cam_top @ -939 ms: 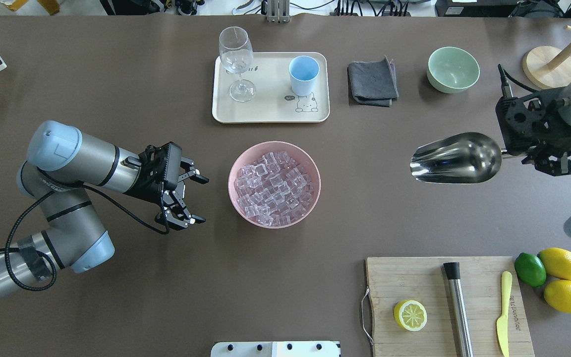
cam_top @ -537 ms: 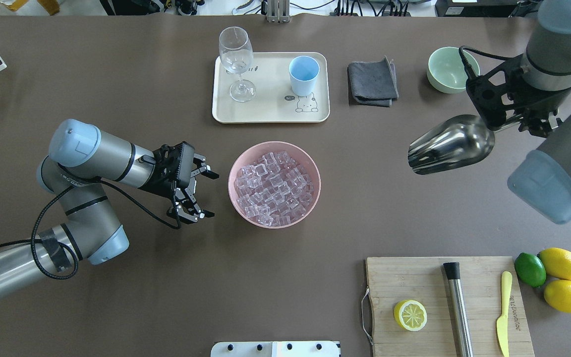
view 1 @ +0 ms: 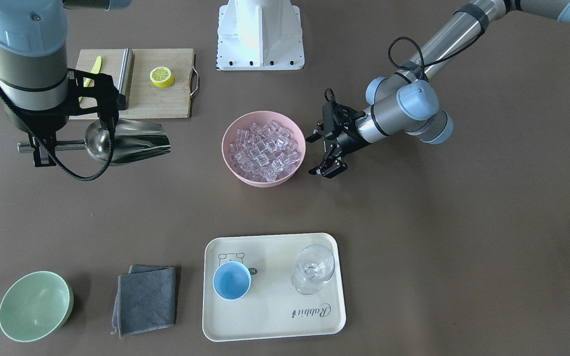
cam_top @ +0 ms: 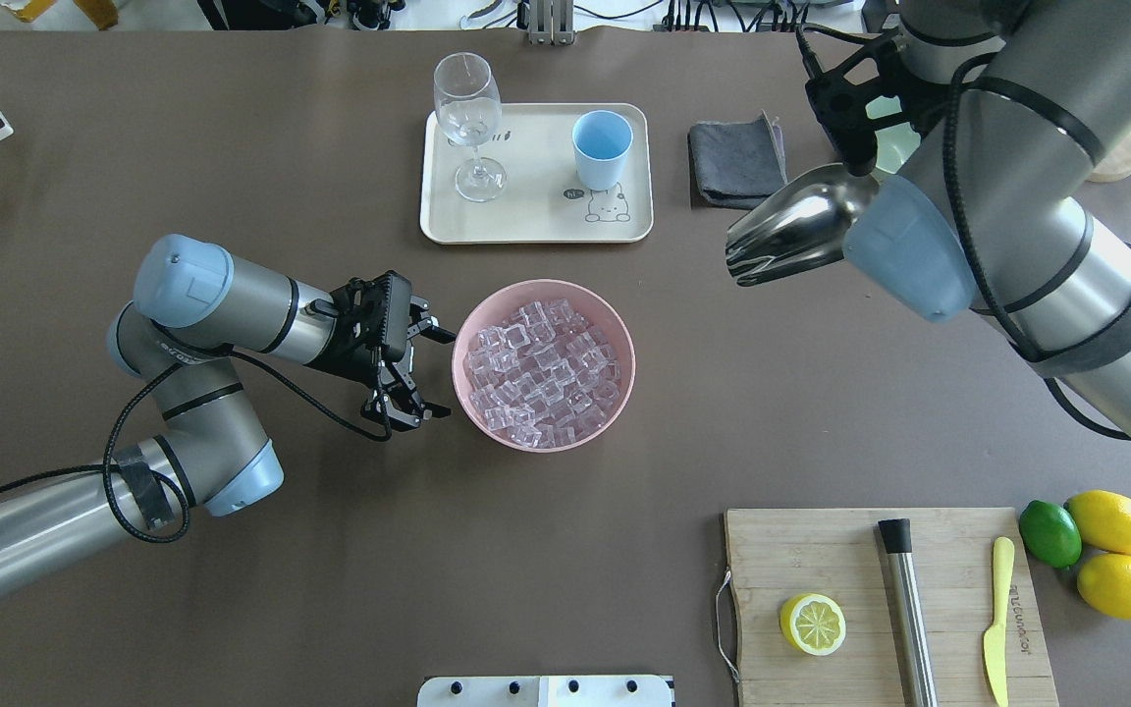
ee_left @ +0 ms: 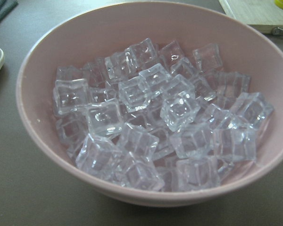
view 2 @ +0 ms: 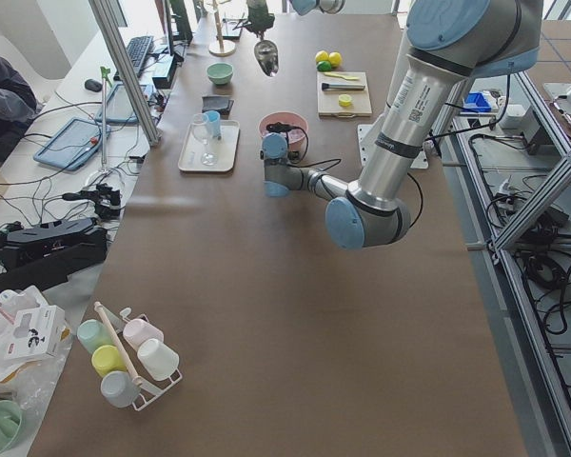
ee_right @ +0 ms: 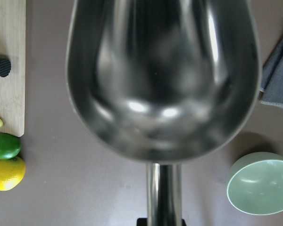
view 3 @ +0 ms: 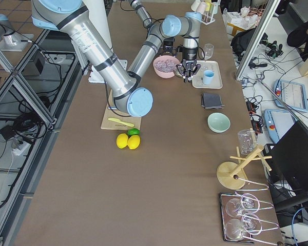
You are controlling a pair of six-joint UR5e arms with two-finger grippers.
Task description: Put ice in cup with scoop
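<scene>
The ice (cam_top: pixel 544 365) fills a pink bowl (cam_top: pixel 467 324) at mid-table, and the ice fills the left wrist view (ee_left: pixel 155 122). The light-blue cup (cam_top: pixel 602 147) stands empty on a cream tray (cam_top: pixel 536 224) behind the bowl. My right gripper (view 1: pixel 42 146) is shut on the handle of the steel scoop (cam_top: pixel 796 236). The scoop is empty (ee_right: pixel 162 80) and held in the air right of the bowl, near the grey cloth. My left gripper (cam_top: pixel 445 374) is open, right beside the bowl's left rim, with nothing in it.
A stemmed glass (cam_top: pixel 468 118) shares the tray. A grey cloth (cam_top: pixel 734 162) and a green bowl (view 1: pixel 35 306) lie right of the tray. A cutting board (cam_top: pixel 821 560) at front right holds a lemon half, a steel cylinder and a yellow knife, with a lime and lemons beside it.
My right arm swung the scoop leftward and farther back, from the table's right side to near the grey cloth. My left gripper moved right, closer to the pink bowl, still open.
</scene>
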